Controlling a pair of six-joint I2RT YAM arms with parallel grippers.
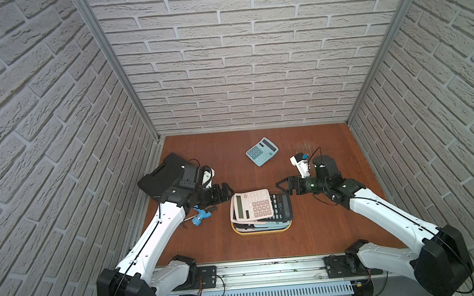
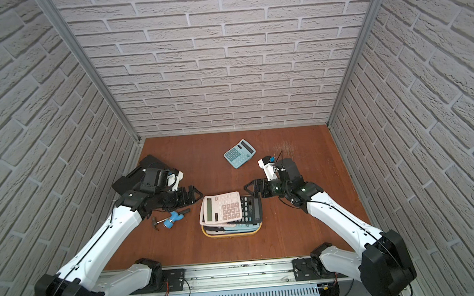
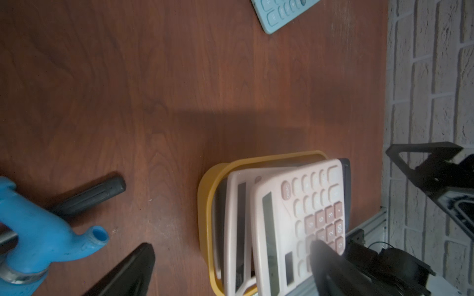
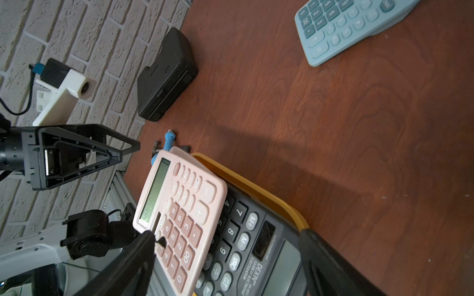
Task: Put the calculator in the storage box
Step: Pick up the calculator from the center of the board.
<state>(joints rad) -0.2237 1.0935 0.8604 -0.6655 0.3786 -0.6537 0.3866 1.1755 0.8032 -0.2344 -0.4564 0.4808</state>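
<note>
Top views both show the pink calculator [image 1: 253, 208] lying tilted on the stack in the box [image 1: 262, 232]. It overhangs the rim toward the left gripper [image 1: 229, 195], which stands just beside it, jaws wide and empty. That placement looks done, though the stack sits loosely. The right gripper [image 1: 281, 191] hangs over the stack's far right corner, above the black calculator [image 1: 282, 207], jaws also wide, holding nothing. A blue calculator [image 1: 262, 151] lies flat on the desk [image 1: 224, 249], well apart from both grippers and nearer the right one. Next, I judge, the right arm should reach toward the back wall, straddle its sides and carry it to the box.
</note>
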